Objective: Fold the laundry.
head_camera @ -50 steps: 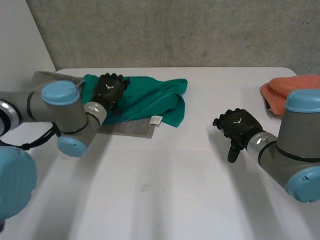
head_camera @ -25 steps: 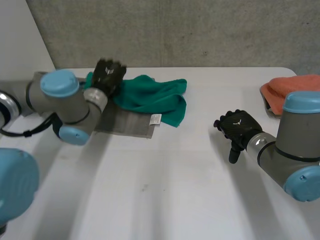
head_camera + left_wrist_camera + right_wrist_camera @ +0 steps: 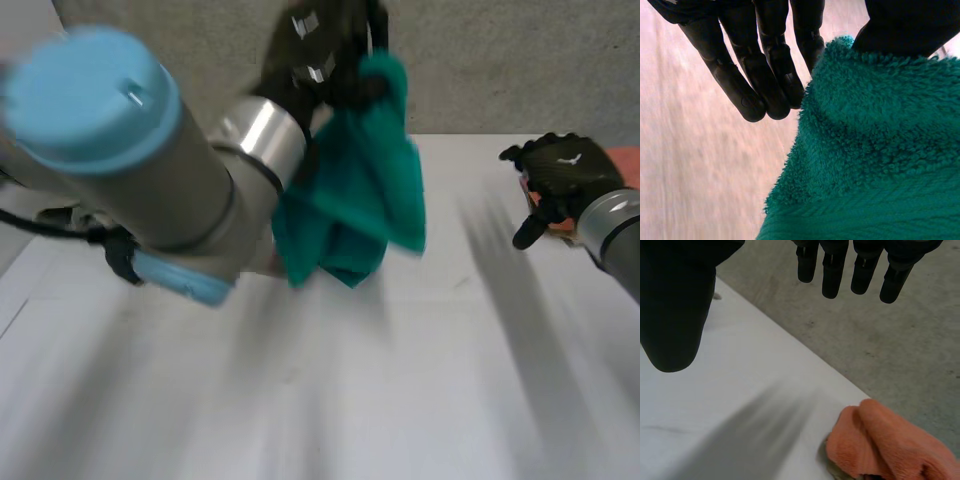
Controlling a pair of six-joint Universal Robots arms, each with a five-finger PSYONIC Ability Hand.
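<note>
My left hand [image 3: 320, 50] is raised high above the white table [image 3: 400, 380], shut on the top of a green towel [image 3: 355, 200]. The towel hangs down from it in loose folds, its lower end near the tabletop. In the left wrist view the towel [image 3: 875, 150] is bunched by the thumb, with the fingers [image 3: 765, 65] stretched out beside it. My right hand [image 3: 560, 175] hovers at the table's far right, open and holding nothing. Its thumb [image 3: 675, 305] and straight fingers [image 3: 840, 265] hang over bare table.
A folded orange towel [image 3: 890, 445] lies near the table's far right corner, just beyond my right hand, and peeks out behind it [image 3: 630, 158]. A grey concrete wall [image 3: 500, 60] runs behind the table.
My left hand closed on the green towel and lifted it off the table, up and toward the middle. My right hand moved back and right, toward the orange towel.
</note>
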